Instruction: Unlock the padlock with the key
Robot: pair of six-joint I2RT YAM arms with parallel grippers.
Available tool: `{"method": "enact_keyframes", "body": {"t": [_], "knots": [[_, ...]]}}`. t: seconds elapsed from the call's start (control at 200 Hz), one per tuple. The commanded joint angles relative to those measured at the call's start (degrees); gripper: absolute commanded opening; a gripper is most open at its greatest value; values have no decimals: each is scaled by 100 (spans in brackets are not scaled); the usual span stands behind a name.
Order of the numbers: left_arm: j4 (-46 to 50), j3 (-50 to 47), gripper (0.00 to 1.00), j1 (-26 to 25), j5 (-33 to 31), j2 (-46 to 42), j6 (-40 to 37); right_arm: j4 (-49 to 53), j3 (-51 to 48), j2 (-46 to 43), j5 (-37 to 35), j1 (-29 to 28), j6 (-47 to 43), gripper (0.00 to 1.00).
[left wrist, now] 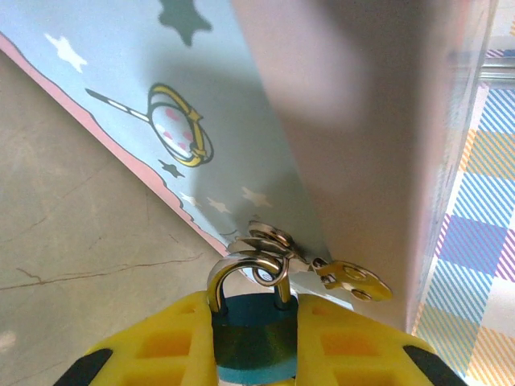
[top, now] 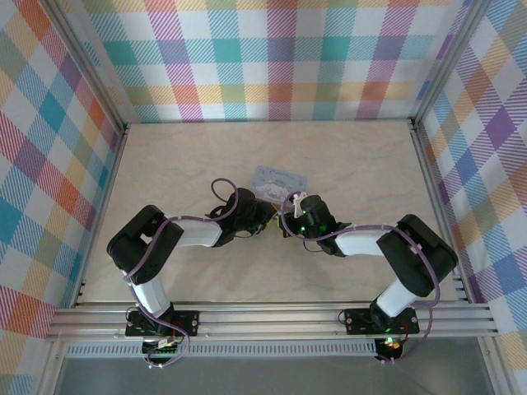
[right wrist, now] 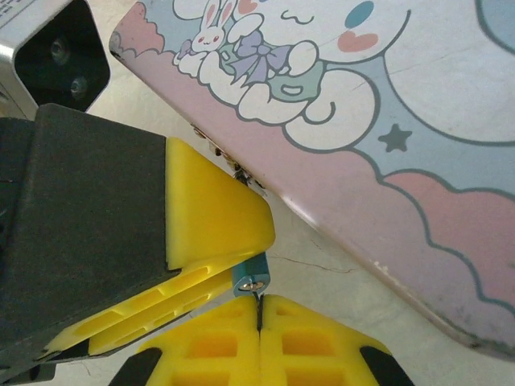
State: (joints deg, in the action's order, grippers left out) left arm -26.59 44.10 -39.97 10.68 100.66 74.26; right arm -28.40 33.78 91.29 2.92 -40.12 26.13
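Clamping the tiny blue padlock point(left wrist: 253, 342) by its body, the left end effector point(left wrist: 256, 312) has its yellow fingers parted only as far as the lock's width. The padlock's silver shackle point(left wrist: 219, 277) is hooked through the metal latch loop point(left wrist: 269, 241) on the light-blue cartoon-printed tin box point(right wrist: 362, 121), which lies on the pale marbled surface point(top: 354, 164). The padlock therefore sits right at the tin's edge. The right end effector point(right wrist: 259, 315) is pressed fully together on a thin dark key point(right wrist: 258, 299), whose tip meets the padlock's keyhole end.
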Motion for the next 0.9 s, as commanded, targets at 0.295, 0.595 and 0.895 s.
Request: {"method": "enact_keyframes", "body": {"t": [0.295, 0.595, 0.895], "knots": [[-71, 169, 13, -335, 497, 171, 89, -883, 574, 100, 351, -93, 465, 0], [-155, -115, 34, -104, 462, 127, 8, -372, 280, 124, 189, -90, 281, 0], [-137, -606, 51, 228, 382, -335, -51, -84, 50, 82, 91, -89, 180, 0]]}}
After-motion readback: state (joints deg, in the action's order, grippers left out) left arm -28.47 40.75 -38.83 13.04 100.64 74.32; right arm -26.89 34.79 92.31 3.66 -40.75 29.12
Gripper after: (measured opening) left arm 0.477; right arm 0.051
